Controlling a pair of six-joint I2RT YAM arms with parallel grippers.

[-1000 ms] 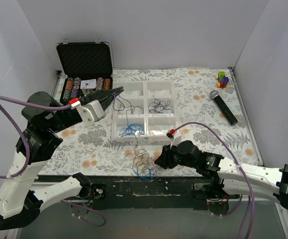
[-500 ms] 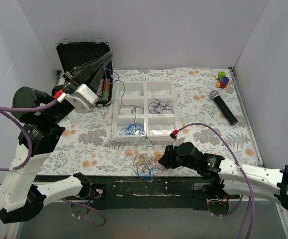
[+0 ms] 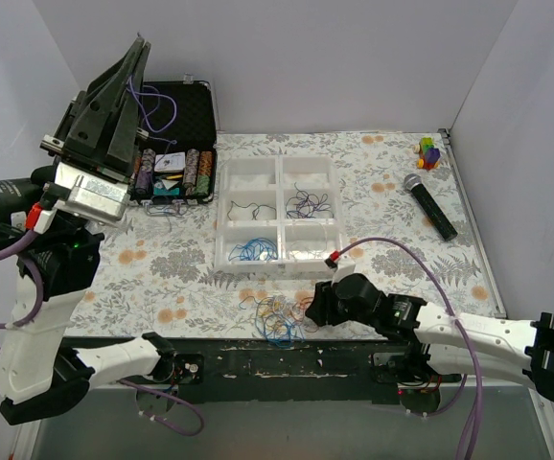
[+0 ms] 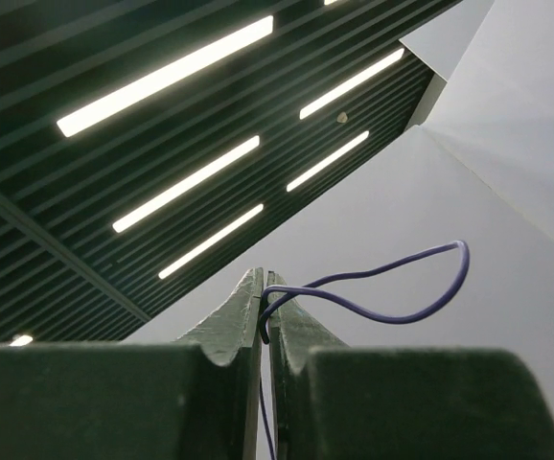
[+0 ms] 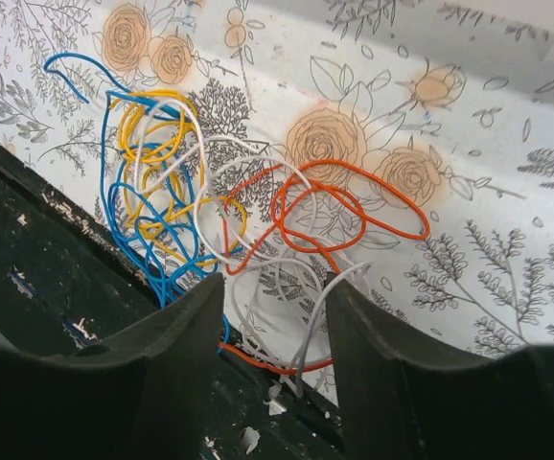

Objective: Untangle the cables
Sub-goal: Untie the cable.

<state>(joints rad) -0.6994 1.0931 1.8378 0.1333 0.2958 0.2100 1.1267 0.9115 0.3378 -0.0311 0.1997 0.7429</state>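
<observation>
High on the left, the left gripper [image 3: 141, 46] pinches one purple cable [image 3: 152, 103], lifted so it dangles free (likely bound for the tray [image 3: 221, 230]). Low at the table [image 3: 382, 182] edge, the right gripper [image 5: 272, 331], jaws spread, straddles the tangle [image 5: 176, 192] to pick a strand.

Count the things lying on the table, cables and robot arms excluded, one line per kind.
White compartment tray: 1
Microphone: 1
Open black case: 1
Coloured block toy: 1
Total: 4
</observation>
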